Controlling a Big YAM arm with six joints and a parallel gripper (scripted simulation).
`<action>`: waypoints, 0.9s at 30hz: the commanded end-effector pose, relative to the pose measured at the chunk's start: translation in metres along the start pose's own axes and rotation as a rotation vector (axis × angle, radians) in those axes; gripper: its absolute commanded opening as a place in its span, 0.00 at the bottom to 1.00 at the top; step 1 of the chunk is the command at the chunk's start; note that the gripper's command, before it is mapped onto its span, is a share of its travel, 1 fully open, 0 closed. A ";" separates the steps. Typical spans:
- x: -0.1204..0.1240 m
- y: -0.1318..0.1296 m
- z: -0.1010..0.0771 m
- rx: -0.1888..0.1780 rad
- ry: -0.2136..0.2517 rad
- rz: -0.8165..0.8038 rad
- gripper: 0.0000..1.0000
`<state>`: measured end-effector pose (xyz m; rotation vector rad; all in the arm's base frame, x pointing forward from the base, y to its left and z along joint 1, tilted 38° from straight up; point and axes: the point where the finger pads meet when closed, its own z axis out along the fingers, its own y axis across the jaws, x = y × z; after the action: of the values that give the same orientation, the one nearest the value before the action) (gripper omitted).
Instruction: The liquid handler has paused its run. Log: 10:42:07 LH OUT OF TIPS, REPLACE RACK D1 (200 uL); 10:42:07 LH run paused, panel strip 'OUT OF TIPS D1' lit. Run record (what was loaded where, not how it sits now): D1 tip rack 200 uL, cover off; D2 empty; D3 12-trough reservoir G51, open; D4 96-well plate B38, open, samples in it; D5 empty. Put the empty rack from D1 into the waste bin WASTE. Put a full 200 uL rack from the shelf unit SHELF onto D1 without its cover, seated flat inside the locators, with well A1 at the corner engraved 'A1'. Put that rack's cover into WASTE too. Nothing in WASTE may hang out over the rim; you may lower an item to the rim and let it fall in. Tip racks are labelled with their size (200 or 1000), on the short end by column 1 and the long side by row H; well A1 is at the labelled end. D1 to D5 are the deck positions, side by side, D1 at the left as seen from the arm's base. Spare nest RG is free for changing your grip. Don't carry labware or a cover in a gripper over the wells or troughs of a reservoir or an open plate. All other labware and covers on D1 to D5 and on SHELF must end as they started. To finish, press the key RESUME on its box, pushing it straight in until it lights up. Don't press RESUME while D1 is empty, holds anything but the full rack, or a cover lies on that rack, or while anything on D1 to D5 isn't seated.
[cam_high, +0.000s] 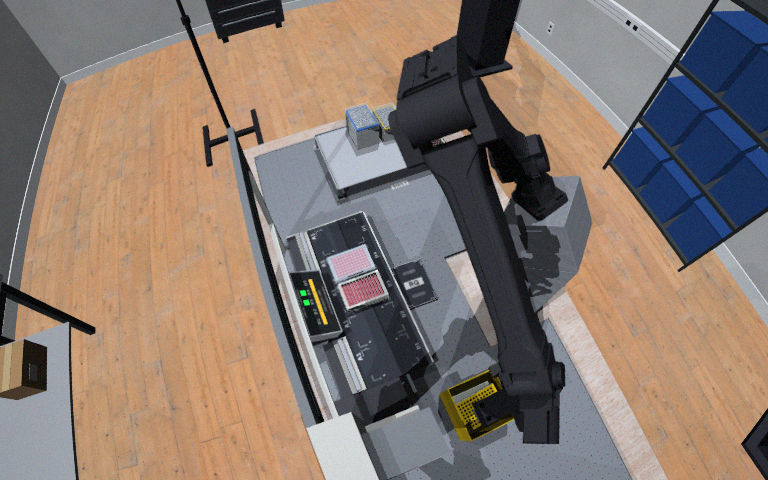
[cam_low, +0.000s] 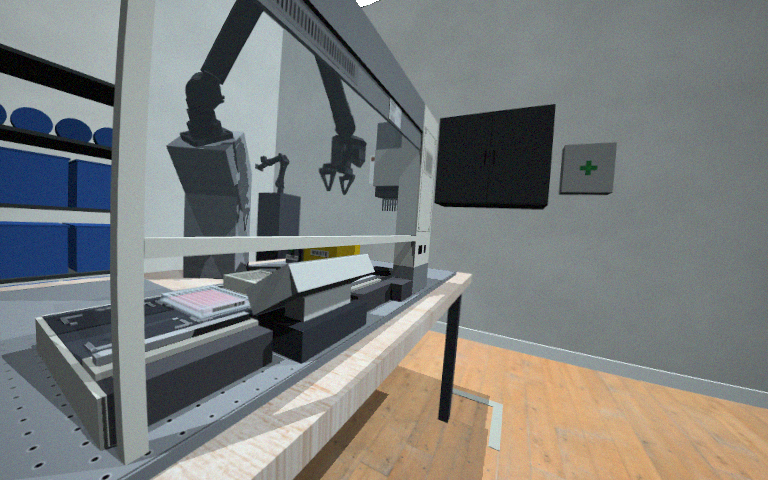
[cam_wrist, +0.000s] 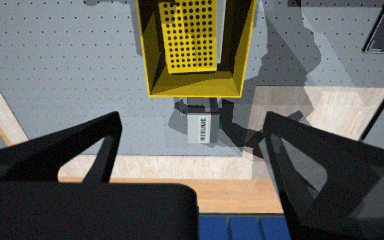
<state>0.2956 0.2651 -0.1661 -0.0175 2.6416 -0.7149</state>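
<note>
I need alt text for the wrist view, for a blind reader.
The open end effector hangs empty above a yellow waste bin holding a perforated yellow tip rack. A small box labelled RESUME sits beside the bin.
</note>
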 end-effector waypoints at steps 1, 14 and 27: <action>0.000 0.013 -0.011 -0.013 -0.013 0.004 1.00; -0.006 0.009 -0.009 -0.014 -0.011 0.015 1.00; -0.006 0.009 -0.009 -0.014 -0.011 0.015 1.00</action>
<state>0.2933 0.2647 -0.1661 -0.0159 2.6421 -0.7237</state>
